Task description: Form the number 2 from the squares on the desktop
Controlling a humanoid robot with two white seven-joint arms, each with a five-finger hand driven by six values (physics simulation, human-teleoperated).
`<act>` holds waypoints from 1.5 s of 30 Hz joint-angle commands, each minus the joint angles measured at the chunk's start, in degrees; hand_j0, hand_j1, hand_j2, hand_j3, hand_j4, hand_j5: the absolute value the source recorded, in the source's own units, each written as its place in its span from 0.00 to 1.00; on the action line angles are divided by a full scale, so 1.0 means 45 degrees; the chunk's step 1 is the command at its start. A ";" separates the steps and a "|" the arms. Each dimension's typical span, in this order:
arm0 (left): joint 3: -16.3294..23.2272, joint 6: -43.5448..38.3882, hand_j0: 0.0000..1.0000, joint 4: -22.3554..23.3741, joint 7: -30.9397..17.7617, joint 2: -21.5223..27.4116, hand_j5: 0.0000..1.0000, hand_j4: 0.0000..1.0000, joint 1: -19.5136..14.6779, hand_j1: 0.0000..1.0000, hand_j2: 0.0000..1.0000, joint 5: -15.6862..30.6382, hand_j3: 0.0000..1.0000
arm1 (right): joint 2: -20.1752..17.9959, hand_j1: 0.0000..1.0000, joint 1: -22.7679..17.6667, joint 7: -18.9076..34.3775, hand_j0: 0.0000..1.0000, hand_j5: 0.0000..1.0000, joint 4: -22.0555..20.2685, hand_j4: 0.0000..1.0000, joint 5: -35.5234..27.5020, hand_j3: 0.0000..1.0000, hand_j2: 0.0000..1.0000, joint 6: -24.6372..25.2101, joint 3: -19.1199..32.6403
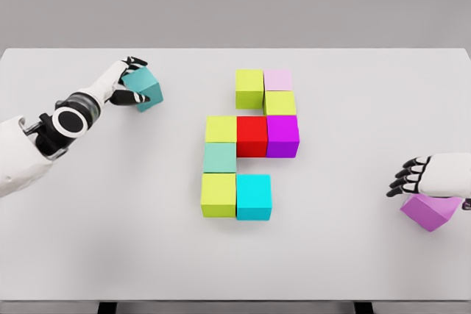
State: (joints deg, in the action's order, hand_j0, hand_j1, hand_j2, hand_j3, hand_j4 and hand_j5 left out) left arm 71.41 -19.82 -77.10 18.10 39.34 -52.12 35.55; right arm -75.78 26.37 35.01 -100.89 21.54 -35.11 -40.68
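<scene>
Desktop (110, 255), white and wide, carries a cluster of nine touching squares (250, 145) at its middle: olive and pale pink on top, olive below the pink, then olive, red and purple in a row, a mint one, and olive beside cyan at the bottom. Left hand (126, 84) grasps a teal cube (143, 87) at far left. Right hand (434, 176) rests fingers curled over a tilted violet cube (429, 213) near the right edge.

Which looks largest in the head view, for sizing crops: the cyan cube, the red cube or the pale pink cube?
1. cyan cube
2. red cube
3. pale pink cube
The order follows nearness to the camera, so true sizes may match.
</scene>
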 commanded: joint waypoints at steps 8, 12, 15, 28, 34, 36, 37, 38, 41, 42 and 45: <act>-0.0146 0.1083 0.54 -0.0055 -0.1151 -0.0050 0.54 0.54 -0.0508 0.54 0.54 -0.1162 0.54 | 0.0141 1.00 -0.0078 -0.0002 1.00 1.00 -0.0001 1.00 -0.0041 1.00 1.00 0.0023 -0.0023; -0.0147 0.1534 0.54 -0.0054 -0.1680 -0.0440 0.54 0.54 -0.0527 0.54 0.54 -0.1630 0.54 | 0.0122 0.71 -0.0175 -0.0002 0.71 0.71 -0.0001 0.71 -0.0041 0.71 0.71 0.0023 -0.0042; -0.0147 0.1534 0.54 -0.0035 -0.1699 -0.0812 0.54 0.54 -0.0566 0.54 0.54 -0.2139 0.54 | 0.0161 0.69 -0.0312 -0.0002 0.69 0.69 -0.0001 0.69 -0.0041 0.69 0.69 0.0023 -0.0121; -0.0147 0.1670 0.55 -0.0074 -0.1719 -0.2140 0.55 0.55 -0.0645 0.55 0.55 -0.3467 0.55 | 0.0200 0.56 -0.0215 -0.0002 0.56 0.56 0.0116 0.56 -0.0236 0.56 0.56 0.0023 0.0211; -0.0049 0.2529 0.58 -0.0132 -0.1816 -0.1965 0.58 0.58 -0.0645 0.58 0.58 -0.3467 0.58 | 0.0609 0.56 -0.0117 -0.0002 0.56 0.56 0.0370 0.56 -0.0901 0.56 0.56 0.0023 0.0484; -0.0049 0.2549 0.58 -0.0074 -0.2363 -0.1925 0.58 0.58 -0.0645 0.58 0.58 -0.3467 0.58 | 0.0786 0.56 -0.0078 -0.0002 0.56 0.56 0.0390 0.56 -0.0901 0.56 0.56 0.0023 0.0543; -0.0049 0.2549 0.58 -0.0074 -0.2402 -0.1906 0.58 0.58 -0.0645 0.58 0.58 -0.3467 0.58 | 0.0805 0.56 -0.0078 -0.0002 0.56 0.56 0.0389 0.56 -0.0901 0.56 0.56 0.0023 0.0621; -0.0049 0.2549 0.58 -0.0074 -0.2422 -0.1886 0.58 0.58 -0.0645 0.58 0.58 -0.3467 0.58 | 0.0903 0.56 -0.0078 -0.0002 0.56 0.56 0.0370 0.56 -0.0939 0.56 0.56 0.0023 0.0660; -0.0029 0.2549 0.62 -0.0074 -0.2441 -0.1886 0.62 0.62 -0.0645 0.62 0.62 -0.3467 0.62 | 0.1001 0.56 0.0059 -0.0002 0.56 0.56 0.0370 0.56 -0.1076 0.56 0.56 0.0023 0.0836; -0.0029 0.2549 0.62 -0.0074 -0.2441 -0.1867 0.62 0.62 -0.0645 0.62 0.62 -0.3467 0.62 | 0.1117 0.56 0.0078 -0.0002 0.56 0.56 0.0370 0.56 -0.1076 0.56 0.56 0.0023 0.0856; -0.0029 0.2549 0.66 -0.0035 -0.2441 -0.1925 0.66 0.66 -0.0625 0.66 0.66 -0.3467 0.66 | 0.1528 0.56 0.0079 -0.0002 0.56 0.56 0.0331 0.56 -0.1076 0.56 0.56 0.0023 0.1051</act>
State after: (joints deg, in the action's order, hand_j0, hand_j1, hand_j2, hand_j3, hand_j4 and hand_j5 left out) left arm 71.33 -8.35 -77.33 7.20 30.75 -54.93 20.14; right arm -69.74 26.81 35.03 -99.30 17.05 -35.13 -36.50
